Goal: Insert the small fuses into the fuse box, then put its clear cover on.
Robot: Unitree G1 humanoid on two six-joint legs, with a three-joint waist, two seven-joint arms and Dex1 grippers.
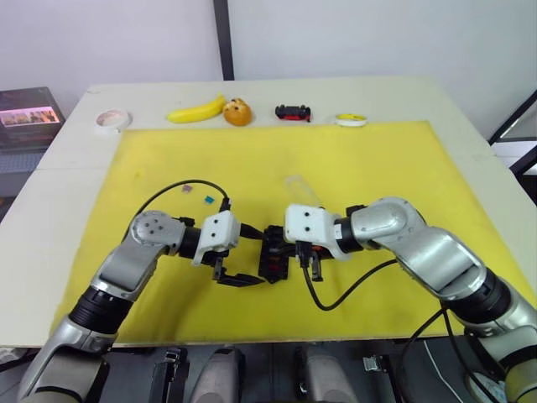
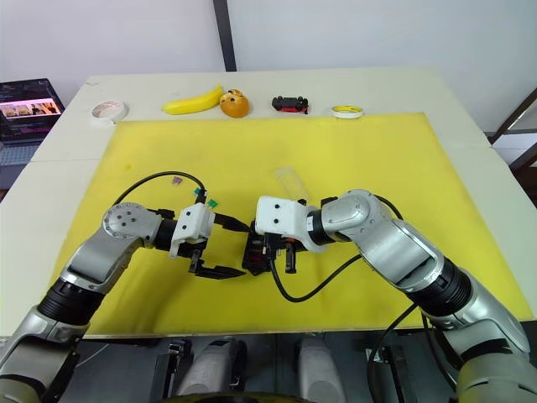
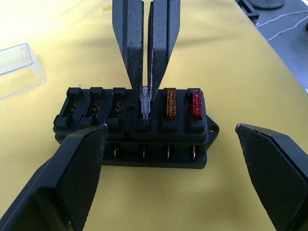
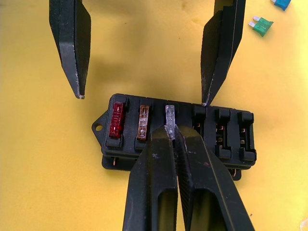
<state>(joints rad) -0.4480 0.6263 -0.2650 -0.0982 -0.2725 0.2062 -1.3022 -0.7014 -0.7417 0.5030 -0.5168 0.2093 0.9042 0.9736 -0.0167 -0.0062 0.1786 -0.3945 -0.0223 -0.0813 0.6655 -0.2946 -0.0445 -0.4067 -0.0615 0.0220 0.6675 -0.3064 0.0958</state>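
The black fuse box [image 3: 134, 130] lies on the yellow mat between my two grippers. A red fuse [image 4: 117, 119] and a brown fuse [image 4: 143, 121] sit in its first two slots at one end. My right gripper [image 4: 171, 130] is shut on a clear fuse [image 4: 169, 113] that stands in the third slot. Three slots beside it are empty. My left gripper [image 3: 171, 130] is open, both fingers at the left side of the box. The clear cover [image 1: 302, 191] lies just behind the box. Loose purple [image 2: 176, 180], teal [image 2: 199, 192] and green [image 4: 262, 26] fuses lie to the left.
Along the table's far edge lie a tape roll [image 1: 111, 120], a banana [image 1: 197, 109], an orange fruit [image 1: 238, 112], a black-and-red toy car [image 1: 293, 112] and a second tape roll [image 1: 351, 120]. A laptop [image 1: 29, 113] stands off the table's left. Black cables loop from both wrists.
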